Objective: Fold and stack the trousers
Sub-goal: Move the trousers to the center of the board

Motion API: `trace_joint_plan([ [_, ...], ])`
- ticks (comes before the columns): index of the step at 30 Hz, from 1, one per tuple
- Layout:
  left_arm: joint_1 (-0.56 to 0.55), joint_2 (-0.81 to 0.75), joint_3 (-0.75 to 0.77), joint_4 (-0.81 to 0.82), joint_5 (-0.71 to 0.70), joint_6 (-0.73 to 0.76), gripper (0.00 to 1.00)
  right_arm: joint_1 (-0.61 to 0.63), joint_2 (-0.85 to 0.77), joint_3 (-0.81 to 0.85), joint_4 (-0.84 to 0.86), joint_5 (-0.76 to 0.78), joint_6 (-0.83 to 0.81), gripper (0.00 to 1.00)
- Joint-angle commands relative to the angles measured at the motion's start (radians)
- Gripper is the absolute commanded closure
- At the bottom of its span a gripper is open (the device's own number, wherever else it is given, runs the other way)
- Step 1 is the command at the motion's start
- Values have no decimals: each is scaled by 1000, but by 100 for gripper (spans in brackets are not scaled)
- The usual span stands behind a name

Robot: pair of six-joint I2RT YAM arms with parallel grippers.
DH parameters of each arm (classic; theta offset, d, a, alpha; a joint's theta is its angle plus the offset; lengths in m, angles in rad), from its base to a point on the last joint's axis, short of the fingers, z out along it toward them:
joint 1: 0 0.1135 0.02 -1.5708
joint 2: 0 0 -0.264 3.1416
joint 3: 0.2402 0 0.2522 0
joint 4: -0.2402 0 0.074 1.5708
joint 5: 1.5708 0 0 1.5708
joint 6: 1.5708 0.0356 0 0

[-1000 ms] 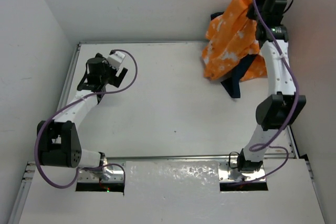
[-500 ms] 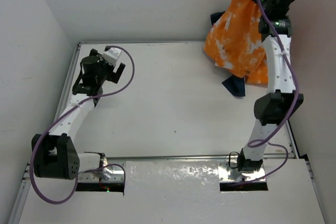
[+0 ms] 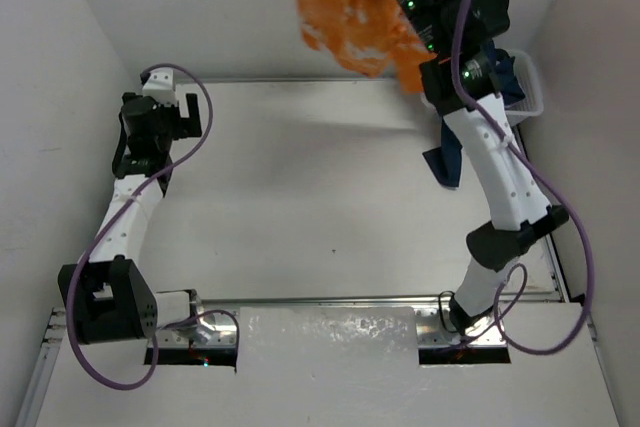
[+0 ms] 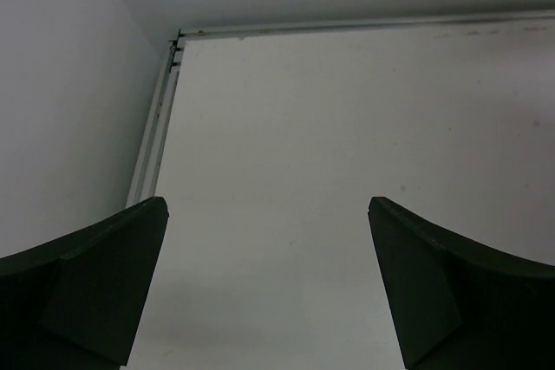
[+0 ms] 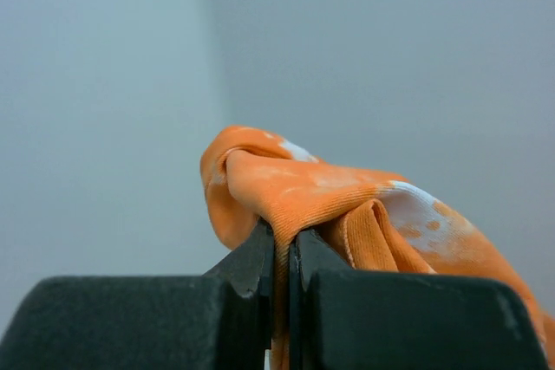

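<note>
Hoists trousers higher, swings them left of a second ago — now dangling over counter's far edge | clamps right jaws on an orange fold | holds left jaws wide apart, empty | likely readies spreading flat — folding not begun

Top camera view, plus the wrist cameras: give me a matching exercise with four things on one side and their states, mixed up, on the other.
Things:
1. trousers
2. left hand
3. right hand
4. dark blue cloth

States:
A. open, holding nothing, above the table
B. shut on orange fabric
C. hanging in the air at the far side
D. lying at the right side of the table

Pairs: 1-C, 2-A, 3-B, 4-D
</note>
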Motion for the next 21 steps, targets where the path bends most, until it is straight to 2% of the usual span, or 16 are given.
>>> trace_joint_plan([
  [1, -2, -24, 58, 60, -56, -96, 0, 116, -102, 35, 298, -146, 75, 100],
  [4, 30, -41, 78, 77, -107, -138, 0, 143, -96, -65, 277, -169, 145, 100],
  [10, 116, -86, 138, 83, -232, -110, 0, 134, -163, -487, 107, -87, 120, 100],
  [13, 128, -107, 169, 46, -276, -66, 0, 42, -185, -745, 35, -59, 176, 100],
  [15, 129, -116, 198, -4, -265, -52, 0, -21, -177, -838, 22, -73, 230, 99],
  [16, 127, -118, 207, -23, -247, -38, 0, -75, -142, -892, 21, -112, 237, 95],
  [17, 127, -121, 223, -50, -184, -35, 0, -93, -108, -891, 4, -137, 222, 87],
  [18, 127, -121, 229, -96, -135, -8, 0, -106, -67, -869, -83, -164, 186, 53],
  [19, 127, -122, 226, -115, -24, 9, 1, -112, 41, -760, -168, -195, 62, 32],
  [20, 127, -122, 221, -130, 23, 28, 1, -109, 100, -687, -267, -192, -10, 16],
  [21, 127, -115, 218, -170, 65, 48, 5, -107, 155, -601, -474, -174, -120, 2],
])
